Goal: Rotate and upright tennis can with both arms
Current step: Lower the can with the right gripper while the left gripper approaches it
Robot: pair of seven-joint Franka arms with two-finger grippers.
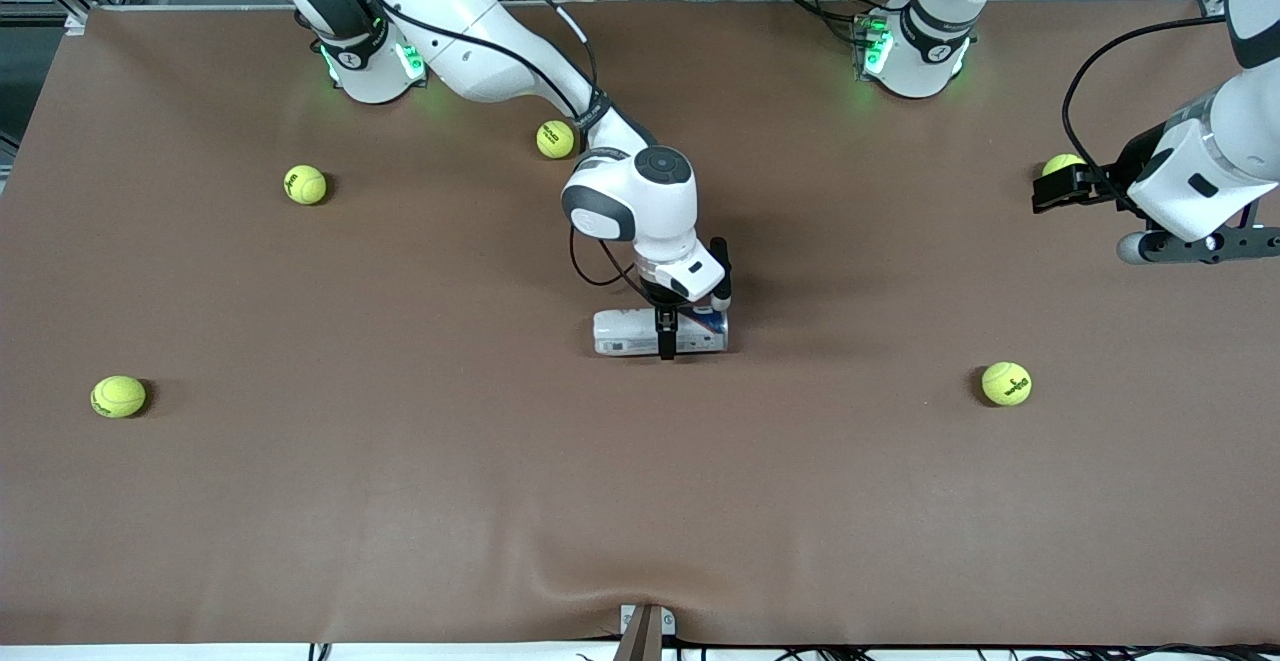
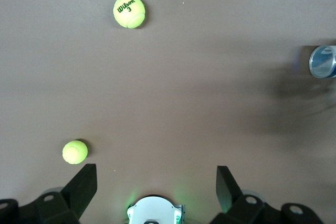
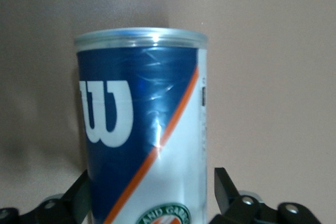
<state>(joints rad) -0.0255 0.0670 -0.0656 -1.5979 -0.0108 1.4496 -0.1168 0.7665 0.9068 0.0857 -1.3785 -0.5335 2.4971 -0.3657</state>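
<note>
The clear-plastic tennis can with blue-white label (image 1: 660,332) lies flat mid-table, long axis running between the arms' ends. The right gripper (image 1: 666,333) straddles it, jaws wide, not clamping. The left gripper (image 2: 152,182) waits wide open, well apart.

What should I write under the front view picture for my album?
Right claw straddles the lying tennis can, fingers open; left claw waits beside.
</note>
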